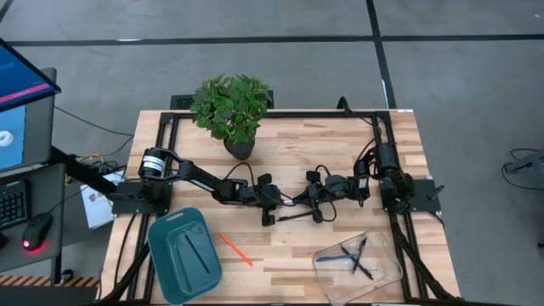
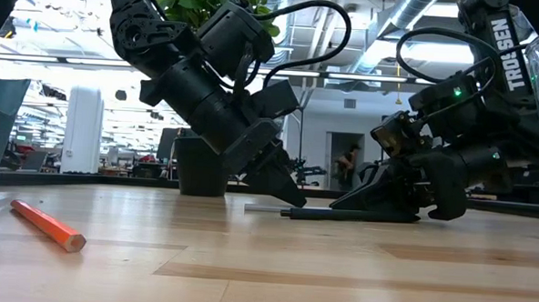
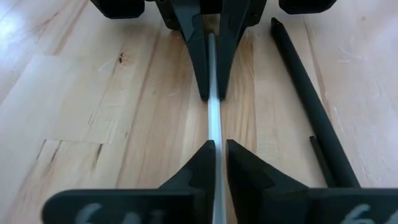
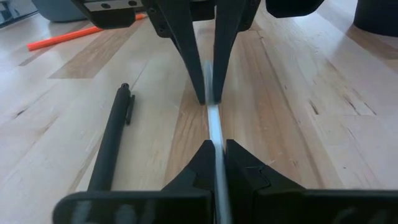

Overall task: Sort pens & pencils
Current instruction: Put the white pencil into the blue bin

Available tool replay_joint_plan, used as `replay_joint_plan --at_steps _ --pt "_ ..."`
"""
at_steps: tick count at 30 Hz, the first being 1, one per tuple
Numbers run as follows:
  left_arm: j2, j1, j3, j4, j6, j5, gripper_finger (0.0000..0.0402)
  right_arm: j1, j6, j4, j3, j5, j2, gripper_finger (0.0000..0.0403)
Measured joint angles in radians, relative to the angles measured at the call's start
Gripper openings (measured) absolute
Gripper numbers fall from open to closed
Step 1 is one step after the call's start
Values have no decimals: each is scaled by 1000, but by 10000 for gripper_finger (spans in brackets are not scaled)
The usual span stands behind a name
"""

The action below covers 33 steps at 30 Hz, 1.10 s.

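Note:
A whitish pen (image 3: 214, 118) runs left to right at the table's middle, between my two grippers, which face each other tip to tip. My left gripper (image 3: 217, 149) comes from the table's left and is shut on one end. My right gripper (image 4: 216, 149) comes from the right and is shut on the other end. A black pen (image 3: 311, 106) lies flat on the wood just nearer than them. An orange pencil (image 1: 236, 249) lies on the table toward the near edge. My left gripper pinches the whitish pen's left part (image 3: 214, 138) between its two fingers. It slants down from the table's left, its fingers lying along the pen. The pen is about level, just above or on the wood; which, I cannot tell. My right gripper pinches the same pen's right part (image 4: 215, 135) between its two fingers. It slants down from the table's right, its fingers lying along the pen.
A teal tray (image 1: 166, 259) with one dark pen stands at the near left. A clear tray (image 1: 387, 270) with a blue pen and dark pens stands at the near right. A potted plant (image 1: 231, 106) stands at the far edge. The orange pencil lies between the trays.

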<state>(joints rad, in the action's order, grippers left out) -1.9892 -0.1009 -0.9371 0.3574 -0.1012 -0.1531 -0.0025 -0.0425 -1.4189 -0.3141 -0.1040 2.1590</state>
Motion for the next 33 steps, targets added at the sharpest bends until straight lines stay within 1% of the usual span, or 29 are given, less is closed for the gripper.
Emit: replay_joint_plan --at_steps 3,9,13,16,19,24,33 --pt "0 0 0 2 -24 4 48 0 0 0 0 0 0 40" --pt "-1 -1 0 3 -22 7 92 0 -1 0 0 -1 0 39" --pt "31 -2 1 -78 -4 -15 110 0 -7 0 0 -1 0 39" --pt "101 -4 2 -201 3 -95 115 0 -8 0 0 -1 0 39" --pt "177 -11 2 -340 -23 -174 116 0 -9 0 0 -1 0 39" --pt "259 -44 -1 -465 -64 -180 117 0 -10 0 0 -1 0 39" --pt "270 -89 0 -570 -98 -217 117 -5 -3 -14 1 -4 1 39"
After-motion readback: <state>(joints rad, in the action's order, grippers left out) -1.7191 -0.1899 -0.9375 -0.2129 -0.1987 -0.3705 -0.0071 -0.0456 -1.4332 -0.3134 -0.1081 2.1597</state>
